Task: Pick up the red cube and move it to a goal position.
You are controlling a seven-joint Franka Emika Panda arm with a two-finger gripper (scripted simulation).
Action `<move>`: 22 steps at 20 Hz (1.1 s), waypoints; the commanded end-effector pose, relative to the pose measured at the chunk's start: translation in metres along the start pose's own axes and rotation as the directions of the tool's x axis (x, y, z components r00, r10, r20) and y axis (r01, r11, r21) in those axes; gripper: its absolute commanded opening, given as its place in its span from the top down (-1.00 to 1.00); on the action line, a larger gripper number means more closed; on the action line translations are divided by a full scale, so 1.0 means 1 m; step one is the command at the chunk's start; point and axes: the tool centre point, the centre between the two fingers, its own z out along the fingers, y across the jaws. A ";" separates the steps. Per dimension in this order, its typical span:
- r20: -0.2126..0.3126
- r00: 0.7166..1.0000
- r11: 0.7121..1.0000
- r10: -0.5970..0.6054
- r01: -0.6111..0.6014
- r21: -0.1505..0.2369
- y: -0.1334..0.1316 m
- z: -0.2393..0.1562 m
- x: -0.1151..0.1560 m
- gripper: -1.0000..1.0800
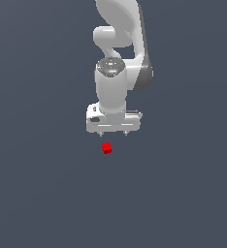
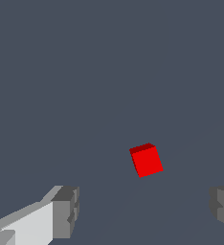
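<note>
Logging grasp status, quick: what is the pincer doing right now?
Pincer: open, holding nothing; the red cube lies apart from both fingers.

The cube [image 1: 106, 148] lies on the floor [image 1: 42, 193], below the gripper [image 1: 113, 132] and apart from it, slightly toward the exterior view's left. In the wrist view the cube [image 2: 146, 160] sits beyond the two spread fingers [image 2: 66, 210], touching neither.

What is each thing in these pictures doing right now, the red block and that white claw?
red cube: lying free on the grey floor, not gripped, turned slightly askew.
gripper: open, fingers spread wide, above the cube, not touching it.
</note>
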 end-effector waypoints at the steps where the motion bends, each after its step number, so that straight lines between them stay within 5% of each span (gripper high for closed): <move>1: 0.000 1.000 1.000 0.000 0.000 0.000 0.000 0.000 0.000 -0.92; 10: 0.005 0.999 0.999 -0.050 0.050 -0.002 0.005 0.024 -0.004 -0.92; 22: 0.026 0.971 0.971 -0.237 0.238 -0.009 0.028 0.116 -0.017 -0.92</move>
